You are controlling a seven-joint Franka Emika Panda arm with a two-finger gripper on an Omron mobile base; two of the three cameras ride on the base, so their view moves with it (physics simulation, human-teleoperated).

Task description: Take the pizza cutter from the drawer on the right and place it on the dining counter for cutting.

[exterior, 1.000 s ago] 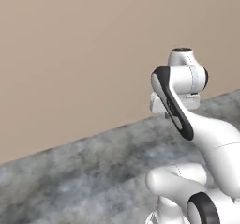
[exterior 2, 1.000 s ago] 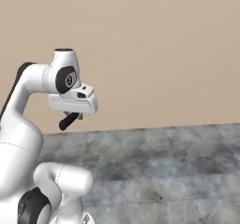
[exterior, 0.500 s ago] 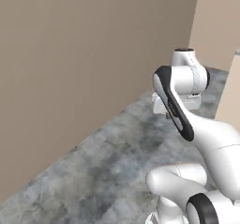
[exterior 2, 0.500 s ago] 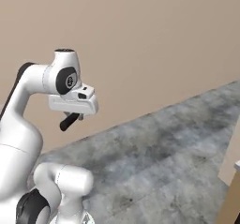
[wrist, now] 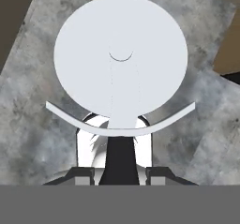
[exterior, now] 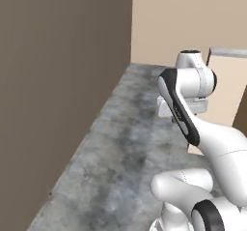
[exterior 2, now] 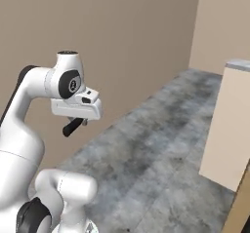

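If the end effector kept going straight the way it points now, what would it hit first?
Probably the grey floor. The end effector, shut on the pizza cutter, points down at it, with nothing else seen between, though the cutter's blade hides part of the line.

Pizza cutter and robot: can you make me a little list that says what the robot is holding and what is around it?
holding: pizza cutter, round blade filling the hand view, black handle sticking out under the hand in the right base view
gripper: shut on the pizza cutter's black handle
under the cutter: grey mottled floor
left side: brown wall
ahead: tan wall
nearby: tan cabinet side
drawer and dining counter: cannot tell where
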